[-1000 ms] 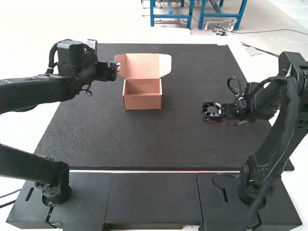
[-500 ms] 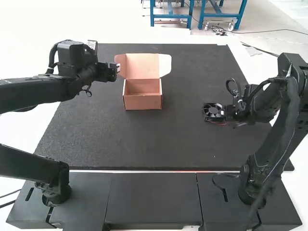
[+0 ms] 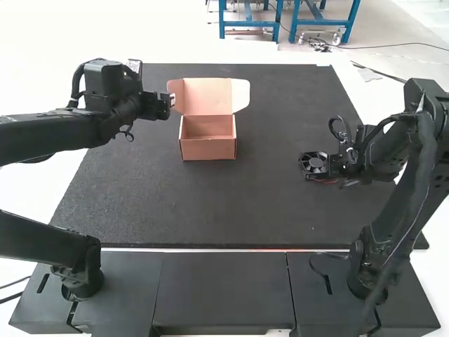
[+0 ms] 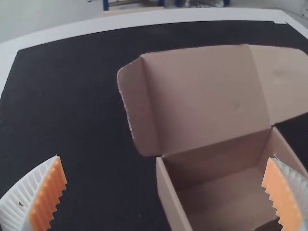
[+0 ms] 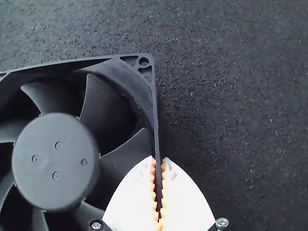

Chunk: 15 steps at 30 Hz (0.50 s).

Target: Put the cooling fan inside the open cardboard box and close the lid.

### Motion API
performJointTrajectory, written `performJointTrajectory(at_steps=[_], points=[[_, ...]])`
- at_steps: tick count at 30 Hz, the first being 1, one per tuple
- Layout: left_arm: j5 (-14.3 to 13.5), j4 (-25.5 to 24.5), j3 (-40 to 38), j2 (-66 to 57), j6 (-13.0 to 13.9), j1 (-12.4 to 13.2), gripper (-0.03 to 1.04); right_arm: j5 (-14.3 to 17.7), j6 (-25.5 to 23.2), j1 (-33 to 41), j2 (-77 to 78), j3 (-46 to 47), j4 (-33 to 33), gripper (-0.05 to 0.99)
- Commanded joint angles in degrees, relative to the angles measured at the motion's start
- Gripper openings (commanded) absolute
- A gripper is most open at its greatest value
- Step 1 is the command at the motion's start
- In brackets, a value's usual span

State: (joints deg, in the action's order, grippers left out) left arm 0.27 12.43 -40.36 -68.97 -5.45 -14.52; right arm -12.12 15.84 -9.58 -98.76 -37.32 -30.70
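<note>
Table: black mat surface carrying the box.
Left arm: stretched across the far left of the table, its end just left of the box lid.
Right arm: bent low over the right side of the table, its end at the fan.
Box: brown cardboard, at the far middle of the table, upright. The lid stands open at the far side and the inside is bare.
Fan: black, square-framed, at the right of the table, well apart from the box. Whether it rests on the table cannot be told.
Left fingers: spread wide, holding nothing, near the box's left side.
Right fingers: closed tight on the thin edge of the fan's frame.
</note>
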Motion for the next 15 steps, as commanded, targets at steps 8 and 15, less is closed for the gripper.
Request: performJointTrajectory(at_steps=[8,15], points=[[0.43,0.32,1.25,2.00,-0.52,0.11,0.96,-6.51,-0.45,0.18,13.42,-6.45,17.16,-0.02],[0.43,0.32,1.77,2.79,-0.61,-0.24,0.96,-18.03,-3.09,3.34,20.80,-15.15,37.99,-0.02]])
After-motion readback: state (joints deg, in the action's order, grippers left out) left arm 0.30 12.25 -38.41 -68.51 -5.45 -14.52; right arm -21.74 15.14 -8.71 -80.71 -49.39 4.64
